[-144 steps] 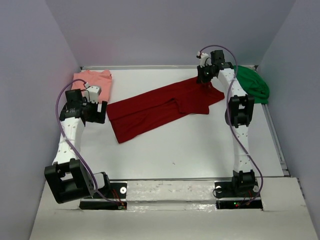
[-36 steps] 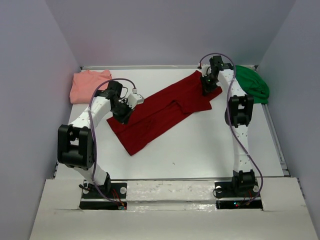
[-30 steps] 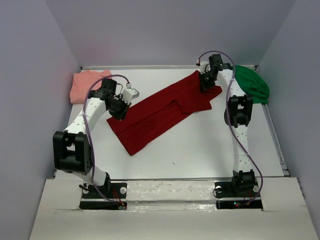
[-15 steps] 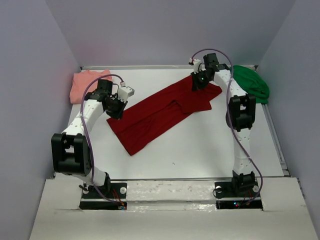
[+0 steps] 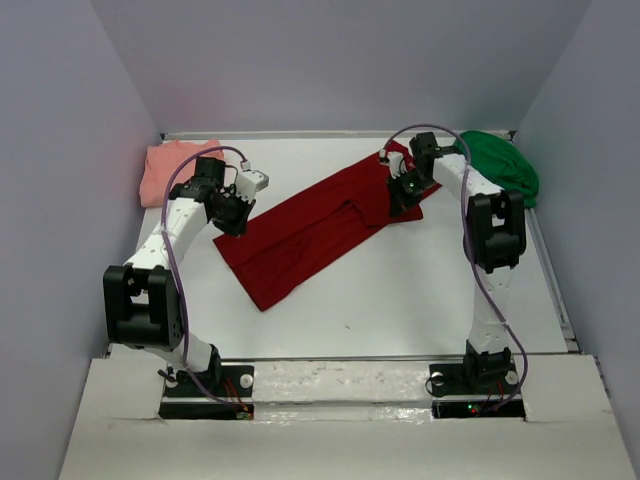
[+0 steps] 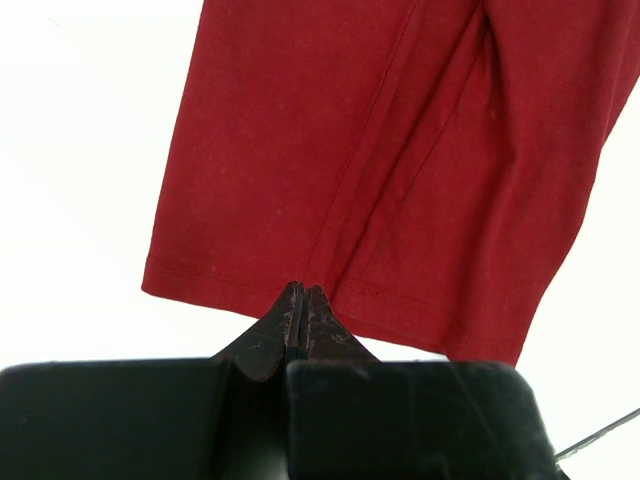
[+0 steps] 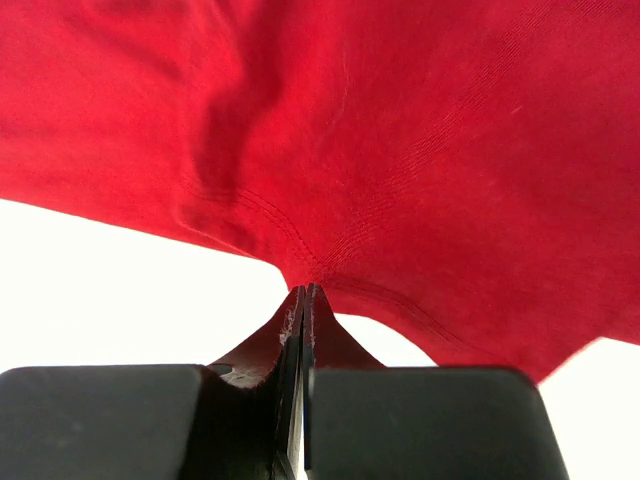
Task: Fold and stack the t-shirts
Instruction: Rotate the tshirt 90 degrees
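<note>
**Inspector A:** Position of the dark red t-shirt is requested.

**Inspector B:** It is laid out as a long diagonal band across the middle of the table in the overhead view, running from lower left to upper right. Its upper right end is seen doubled over on itself.

**Inspector A:** State of the left gripper?

**Inspector B:** It is found at the left end of the band. In the left wrist view the fingers are pressed together with no gap, and their tips are set over the stitched hem, but the hem is not pinched.

**Inspector A:** And the right gripper?

**Inspector B:** It is placed at the upper right end. In the right wrist view the fingers are clamped tight, and the red cloth is drawn into a peak at their tips; a pinch on the edge is recorded.

**Inspector A:** Other garments?

**Inspector B:** A salmon-pink t-shirt is noted at the upper left of the table, just beside the left arm. A bright green t-shirt is bunched at the upper right edge. Both are apart from the red one.
</note>
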Robot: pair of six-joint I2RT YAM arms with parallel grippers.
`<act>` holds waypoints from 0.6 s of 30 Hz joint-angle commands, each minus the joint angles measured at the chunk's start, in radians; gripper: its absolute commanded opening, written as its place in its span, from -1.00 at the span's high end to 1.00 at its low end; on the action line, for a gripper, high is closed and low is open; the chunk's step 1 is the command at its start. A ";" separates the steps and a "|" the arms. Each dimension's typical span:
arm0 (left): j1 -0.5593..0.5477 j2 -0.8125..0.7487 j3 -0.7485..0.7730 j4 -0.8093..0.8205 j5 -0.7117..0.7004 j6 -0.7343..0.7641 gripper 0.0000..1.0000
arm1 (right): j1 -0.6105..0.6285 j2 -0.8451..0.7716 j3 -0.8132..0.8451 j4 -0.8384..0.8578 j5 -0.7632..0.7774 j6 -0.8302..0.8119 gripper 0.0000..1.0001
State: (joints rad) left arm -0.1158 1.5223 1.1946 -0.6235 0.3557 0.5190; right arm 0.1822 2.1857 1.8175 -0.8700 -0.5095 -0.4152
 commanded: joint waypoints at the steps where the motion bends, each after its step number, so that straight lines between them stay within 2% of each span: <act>1: 0.008 -0.014 0.020 0.018 0.000 -0.019 1.00 | -0.001 0.037 0.023 -0.024 -0.026 -0.042 1.00; 12: 0.008 0.007 0.033 0.011 0.009 -0.024 1.00 | 0.085 0.134 0.170 -0.092 -0.017 -0.071 1.00; 18: 0.008 -0.002 0.025 0.008 0.014 -0.022 1.00 | 0.106 0.203 0.204 -0.103 0.109 -0.077 1.00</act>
State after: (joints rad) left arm -0.1146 1.5295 1.1946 -0.6140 0.3561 0.5072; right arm 0.2867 2.3405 1.9774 -0.9436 -0.4778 -0.4767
